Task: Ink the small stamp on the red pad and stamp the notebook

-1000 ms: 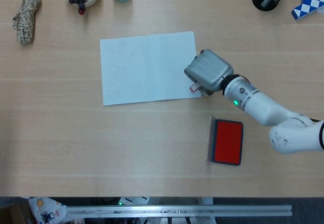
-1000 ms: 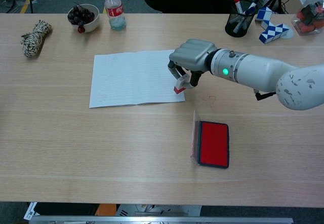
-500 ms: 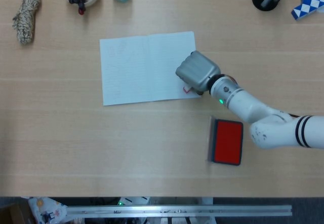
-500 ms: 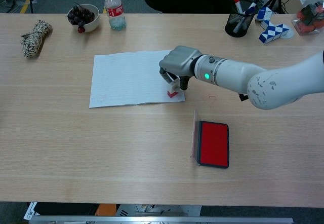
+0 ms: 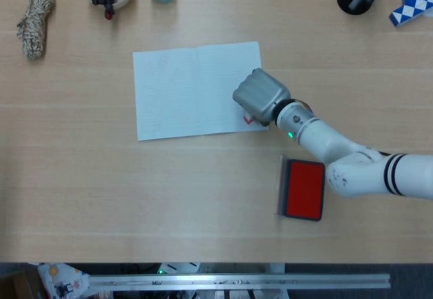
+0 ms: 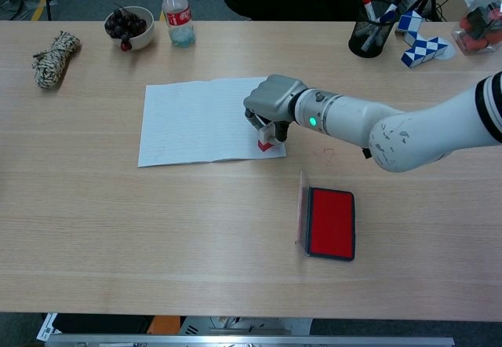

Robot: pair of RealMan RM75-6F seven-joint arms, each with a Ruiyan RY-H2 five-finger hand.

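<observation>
Pressing the small stamp (image 6: 267, 142) onto the notebook (image 6: 200, 119), right hand (image 6: 272, 104) engaged.

Right hand fingers are curled down around the stamp, gripping it; its red base meets the page at the notebook's near right corner. The notebook lies open and flat at table (image 6: 157, 237) centre. The red pad (image 6: 330, 223) sits open, nearer and to the right, well apart from the hand, its lid standing upright on its left edge. The left hand shows in neither view.
</observation>
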